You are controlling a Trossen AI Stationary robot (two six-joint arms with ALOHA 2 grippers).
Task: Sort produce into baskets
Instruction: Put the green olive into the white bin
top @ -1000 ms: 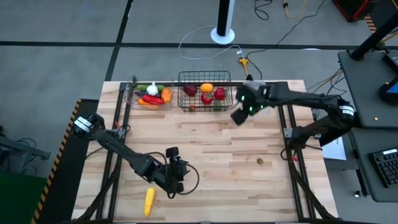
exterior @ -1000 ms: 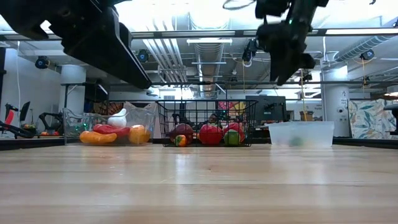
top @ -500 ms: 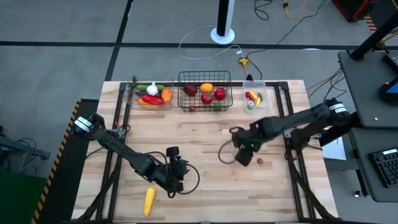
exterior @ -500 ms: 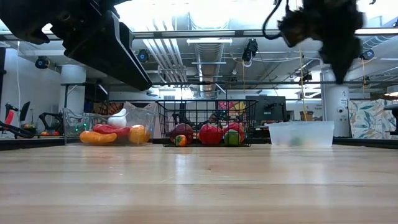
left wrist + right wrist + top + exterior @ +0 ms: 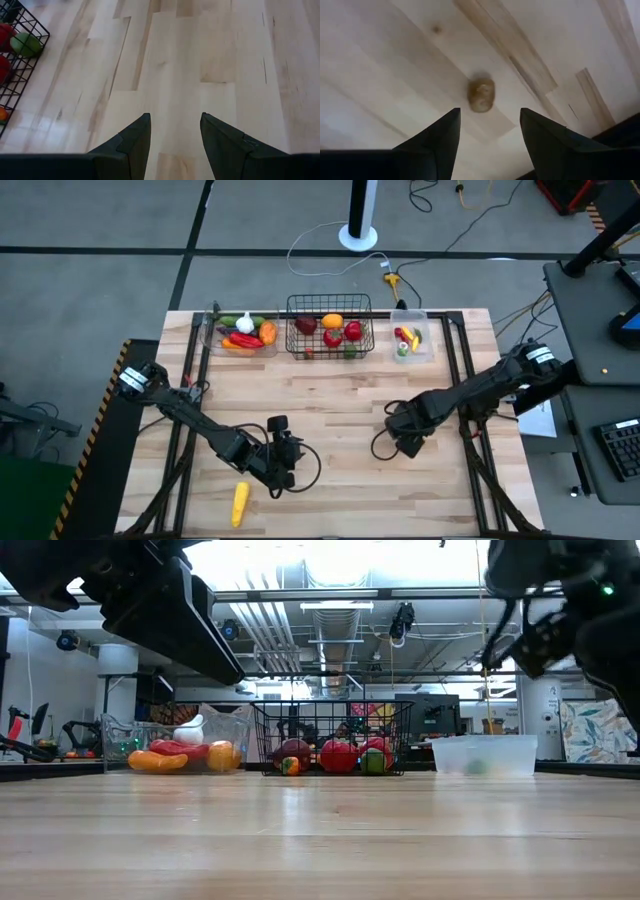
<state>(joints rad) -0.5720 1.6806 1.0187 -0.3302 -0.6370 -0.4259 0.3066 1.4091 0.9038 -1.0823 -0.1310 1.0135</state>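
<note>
Pale wooden table [image 5: 330,480] fills the scene under both arms. Over its right part the right gripper [image 5: 408,442] hangs with its dark fingers [image 5: 440,137] spread apart and holding nothing; a small brown piece of produce [image 5: 481,95] lies on the boards just ahead of them, between their tips. Farther off, at the table's far edge, stands the black wire basket [image 5: 329,326] with red and orange pieces, a small clear bin [image 5: 411,340] to its right and a wider clear bin [image 5: 240,332] to its left. Well away, nearer the front, the left gripper [image 5: 283,470] waits with fingers parted and empty, a yellow corn [image 5: 240,502] just beside it.
</note>
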